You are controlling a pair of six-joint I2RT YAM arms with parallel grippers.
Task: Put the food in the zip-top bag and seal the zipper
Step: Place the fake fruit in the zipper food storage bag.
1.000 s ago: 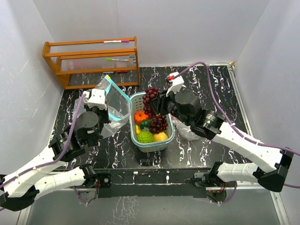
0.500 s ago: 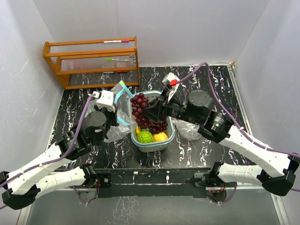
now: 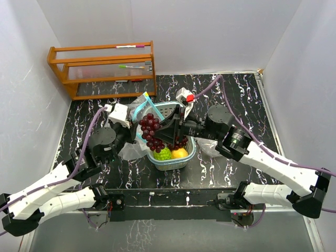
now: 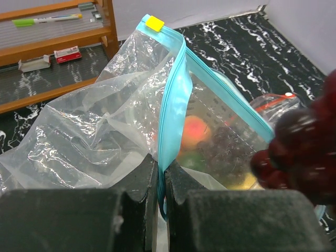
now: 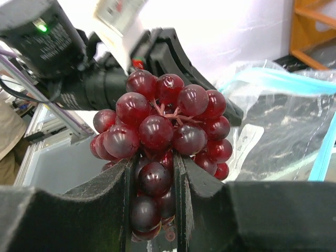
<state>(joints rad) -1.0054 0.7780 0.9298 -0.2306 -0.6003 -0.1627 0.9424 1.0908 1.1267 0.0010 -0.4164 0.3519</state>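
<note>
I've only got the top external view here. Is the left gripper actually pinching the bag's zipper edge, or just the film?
Observer: The zipper edge. On the left wrist view the left gripper is shut on the teal zipper strip of the zip-top bag.
Operator: How are the grapes held?
Observer: On the right wrist view the right gripper clamps the grape bunch low down; most of the cluster stands above its jaws.
Operator: Where's the slider?
Observer: The yellow slider sits at the strip's far end, away from the grip.
</note>
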